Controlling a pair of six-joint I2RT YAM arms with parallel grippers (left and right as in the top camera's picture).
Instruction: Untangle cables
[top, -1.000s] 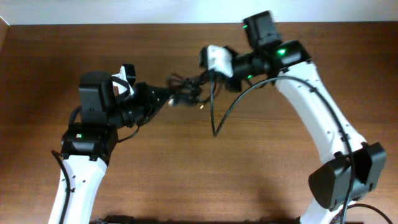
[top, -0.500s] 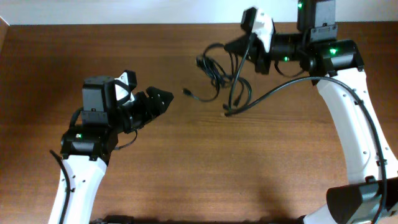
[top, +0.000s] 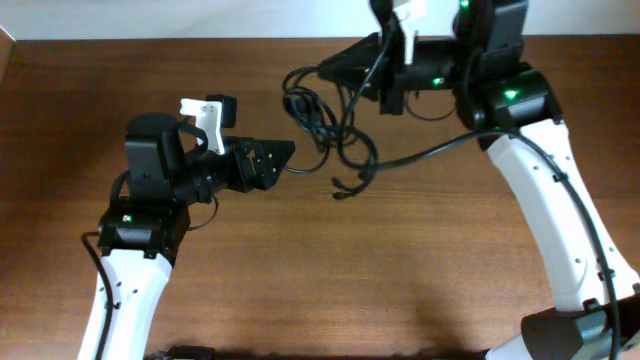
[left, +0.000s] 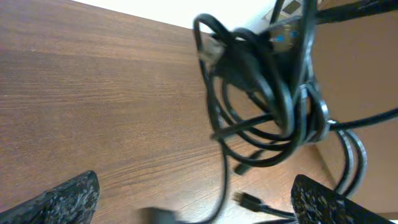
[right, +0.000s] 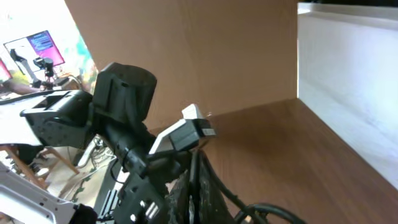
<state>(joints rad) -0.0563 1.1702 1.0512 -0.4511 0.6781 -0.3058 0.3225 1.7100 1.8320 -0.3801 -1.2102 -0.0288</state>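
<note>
Since the cables (top: 322, 120) are thin, light and floppy, expect them to sag, swing and snag on themselves rather than hold any shape. The jacket looks smooth, so a grip mid-strand may slide. The plugs are the only stiff bits.

- Right gripper (top: 340, 68): closed, raised over the far middle of the table (top: 420, 260). The knotted bunch appears to hang from it. Its fingers aren't clear in its own wrist view, only cable (right: 205, 193) close under the lens.
- Left gripper (top: 280, 158): jaws spread wide, holding nothing. It points at the bunch from the left, just beside it. In the left wrist view both fingertips (left: 68, 199) sit at the frame's bottom corners, with the tangle (left: 267, 106) ahead between them.
- Can't tell whether the lowest loops touch the wood.

My call on where to grab: a free plug end (left: 249, 200) or the single strand trailing below the knot, not the dense middle, since pinching several loops at once would tighten it. Keep clear of the right arm's own thicker cable (top: 430, 152), which runs close by.

Surface: dark wood-grain tabletop, flat, matte, with nothing else lying on it. A pale wall (top: 200, 18) runs along the far edge. The right wrist view shows the left arm (right: 124, 93) and a lit screen (right: 38, 45) off in the room behind.
</note>
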